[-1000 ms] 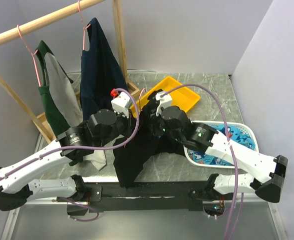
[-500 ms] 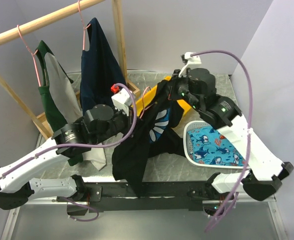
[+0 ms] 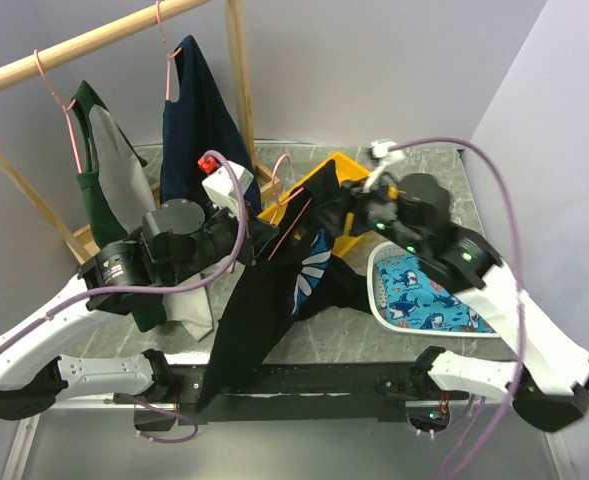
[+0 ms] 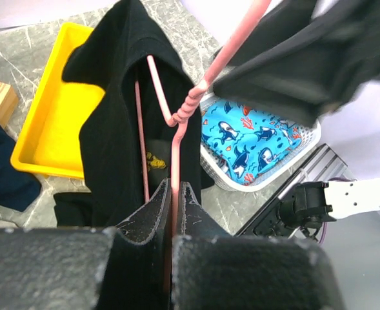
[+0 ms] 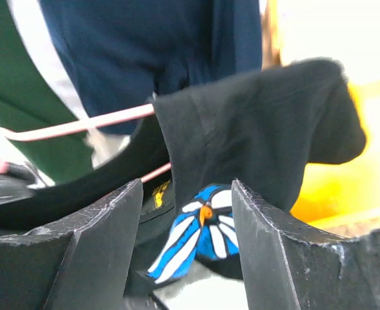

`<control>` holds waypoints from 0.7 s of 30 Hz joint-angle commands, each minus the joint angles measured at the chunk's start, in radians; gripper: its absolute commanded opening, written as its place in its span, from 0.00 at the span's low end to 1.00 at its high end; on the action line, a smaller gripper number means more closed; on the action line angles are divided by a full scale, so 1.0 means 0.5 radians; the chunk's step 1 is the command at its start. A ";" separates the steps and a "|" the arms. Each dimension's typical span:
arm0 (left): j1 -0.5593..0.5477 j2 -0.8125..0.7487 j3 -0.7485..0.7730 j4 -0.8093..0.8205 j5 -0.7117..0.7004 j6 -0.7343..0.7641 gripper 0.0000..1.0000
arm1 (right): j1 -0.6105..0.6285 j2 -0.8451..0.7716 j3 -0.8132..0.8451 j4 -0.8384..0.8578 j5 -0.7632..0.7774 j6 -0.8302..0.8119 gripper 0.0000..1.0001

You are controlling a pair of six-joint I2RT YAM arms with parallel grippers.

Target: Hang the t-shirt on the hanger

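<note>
Your left gripper (image 4: 172,188) is pinched tight on the hanger (image 4: 175,129) — its pink wire runs straight out ahead, with the t-shirt (image 4: 109,123) draped over it just beyond. Your right gripper (image 5: 186,187) is spread wide, holding nothing; the black cloth hangs just ahead of it. Only drape holds that shirt — tilt the wire and it could slide off, or the wire could swivel in the pinch.

The left arm (image 3: 44,330) and right arm (image 3: 519,310) are white shell links joined by fat black cylindrical joints, each trailed by a looping purple cable (image 3: 474,148). A white block (image 3: 221,188) with a red cap (image 3: 207,160) sits on the left wrist. The fingers (image 5: 93,258) are matte black, edges scuffed grey.
</note>
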 commanded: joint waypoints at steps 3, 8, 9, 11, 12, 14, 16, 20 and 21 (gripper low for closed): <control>0.022 0.004 0.309 0.059 0.077 0.006 0.01 | -0.113 -0.051 0.117 0.151 -0.044 -0.034 0.70; 0.025 0.053 0.617 -0.015 0.130 0.046 0.01 | -0.238 0.010 0.313 0.133 -0.139 -0.040 0.74; 0.025 0.071 0.717 -0.027 0.136 0.055 0.01 | -0.257 0.004 0.316 0.148 -0.164 -0.031 0.74; 0.025 0.099 0.840 -0.070 0.136 0.092 0.01 | -0.315 -0.008 0.335 0.176 -0.219 -0.016 0.74; 0.025 0.129 0.972 -0.119 0.130 0.101 0.01 | -0.334 -0.008 0.341 0.179 -0.234 -0.007 0.74; 0.025 0.145 1.086 -0.131 0.136 0.132 0.01 | -0.367 -0.008 0.359 0.191 -0.283 0.003 0.74; 0.025 0.130 1.188 -0.101 0.151 0.144 0.01 | -0.407 -0.017 0.344 0.219 -0.320 0.003 0.74; 0.025 0.114 1.319 -0.125 0.130 0.175 0.01 | -0.475 -0.030 0.182 0.341 -0.440 0.015 0.77; 0.025 0.120 1.329 -0.137 0.127 0.178 0.01 | -0.490 -0.027 0.151 0.363 -0.513 0.027 0.77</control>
